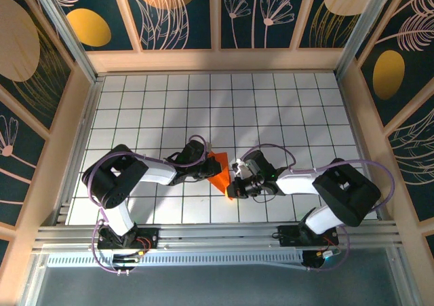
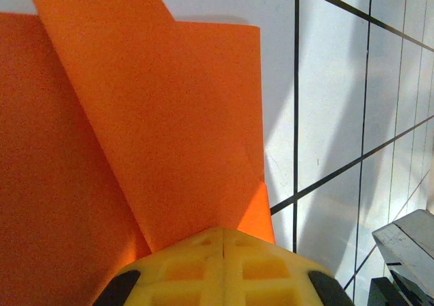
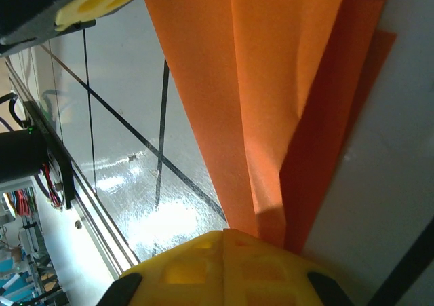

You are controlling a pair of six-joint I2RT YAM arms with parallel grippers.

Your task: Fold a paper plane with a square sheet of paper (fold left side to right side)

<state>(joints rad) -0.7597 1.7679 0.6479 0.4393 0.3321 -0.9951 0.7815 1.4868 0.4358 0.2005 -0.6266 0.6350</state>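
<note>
Top external view: we are seeing the square sheet of paper [image 1: 218, 172] lying partly folded just below the centre of the frame, on the white tiled table [image 1: 271, 102]. The left gripper [image 1: 203, 165] is reaching in from the left and the right gripper [image 1: 234, 180] from the right. Both are meeting the orange sheet from opposite sides, close to each other. At this size the jaws themselves are too small for us to read.

Left wrist view: the left gripper [image 2: 223, 237] is sitting at the bottom centre of the frame, its yellow fingers [image 2: 183, 269] pressed together with no gap along the seam. The square sheet of paper [image 2: 135, 150] is filling the left and centre of the frame, with one folded flap overlapping the layer beneath it. The flap is still broad where it runs directly into the fingertips, so the jaws appear to be clamped on the paper.

Right wrist view: the right gripper [image 3: 224, 235] is sitting at the bottom centre, its jaws likewise pressed together. The square sheet of paper [image 3: 271, 82] is running from the top of the frame down to the fingertips, showing a lit layer over a shaded one, and its creased edge is ending at the closed tips. A yellow finger [image 3: 102, 1] of the left gripper is showing at the upper left.
</note>
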